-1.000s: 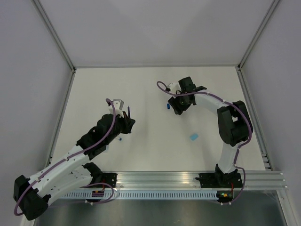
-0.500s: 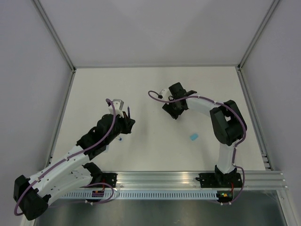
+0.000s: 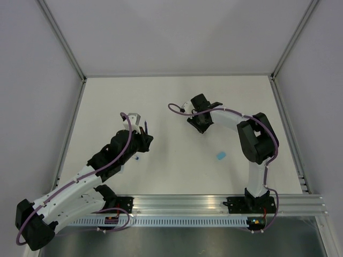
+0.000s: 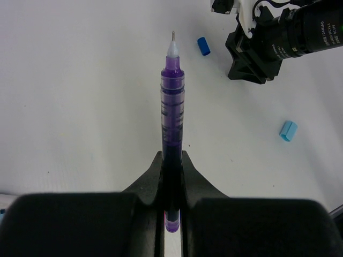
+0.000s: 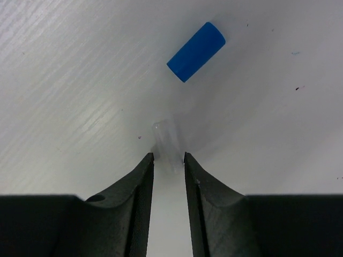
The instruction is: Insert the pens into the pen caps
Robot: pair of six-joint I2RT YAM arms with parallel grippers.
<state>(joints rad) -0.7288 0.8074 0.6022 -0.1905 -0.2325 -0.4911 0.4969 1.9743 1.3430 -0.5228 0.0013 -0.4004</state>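
Note:
My left gripper is shut on the dark purple pen, whose bare tip points away over the table; in the top view it sits left of centre. The dark blue cap lies on the table just left of my right gripper. In the right wrist view that cap lies just beyond my right gripper, whose jaws are closing on a pale translucent stub, seemingly the white pen's end. The light blue cap lies alone at the right.
A small blue speck lies on the table by the left arm. A metal rail runs along the near edge. Grey walls enclose the white table at the back and sides.
The right gripper has come down and its wrist has turned, closing in on the dark blue cap. The left arm with its pen has hardly moved.

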